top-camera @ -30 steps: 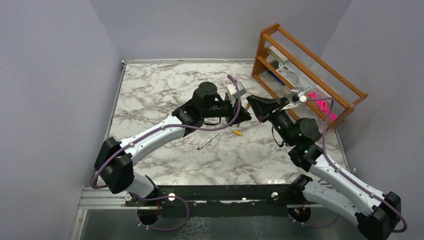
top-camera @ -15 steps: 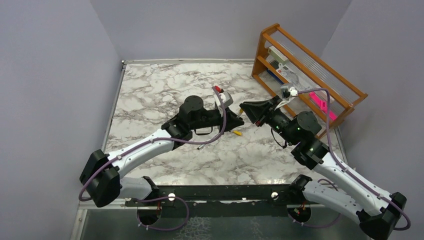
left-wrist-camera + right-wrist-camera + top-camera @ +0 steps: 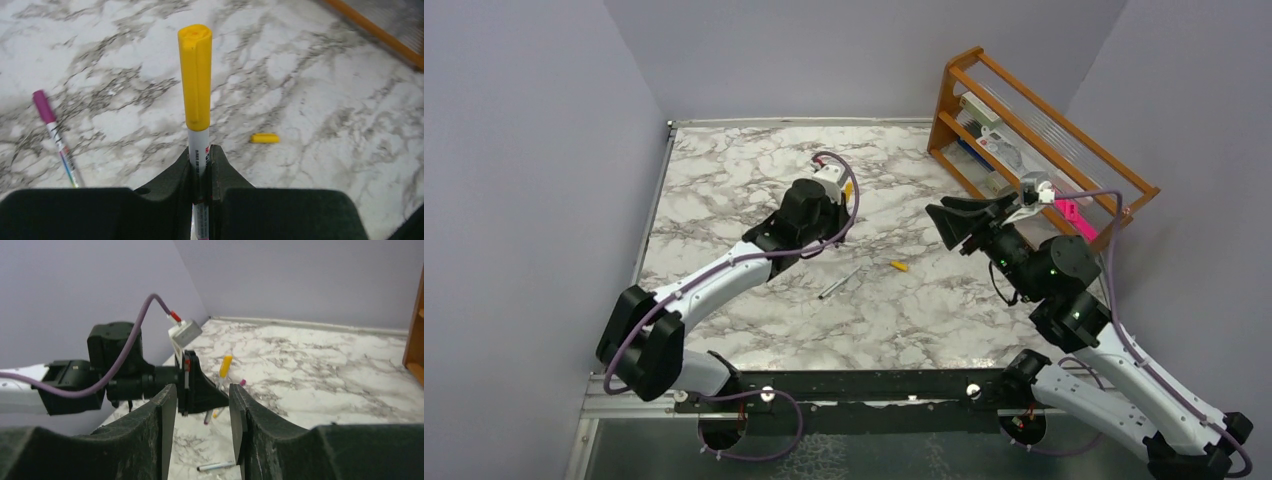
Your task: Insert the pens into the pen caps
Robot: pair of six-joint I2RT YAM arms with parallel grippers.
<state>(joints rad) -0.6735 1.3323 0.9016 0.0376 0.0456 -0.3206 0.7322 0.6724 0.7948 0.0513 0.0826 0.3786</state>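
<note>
My left gripper (image 3: 201,150) is shut on a white-grey pen (image 3: 199,142) that wears a yellow cap (image 3: 195,75), held above the marble table. In the top view the left gripper (image 3: 836,205) is left of centre, the yellow cap (image 3: 849,190) sticking out. A loose yellow cap (image 3: 898,266) and a bare pen (image 3: 839,282) lie mid-table. A pen with a purple cap (image 3: 54,132) lies to the left in the left wrist view. My right gripper (image 3: 946,228) is open and empty, facing the left gripper (image 3: 200,385).
A wooden rack (image 3: 1024,130) stands at the back right, with a flat pink object (image 3: 1069,215) at its near end. Grey walls close in the table (image 3: 724,160) on the left, back and right.
The two grippers were nose to nose at mid-table. The left one has swung back and left with the yellow-capped pen. The right one has drawn back to the right, open.
</note>
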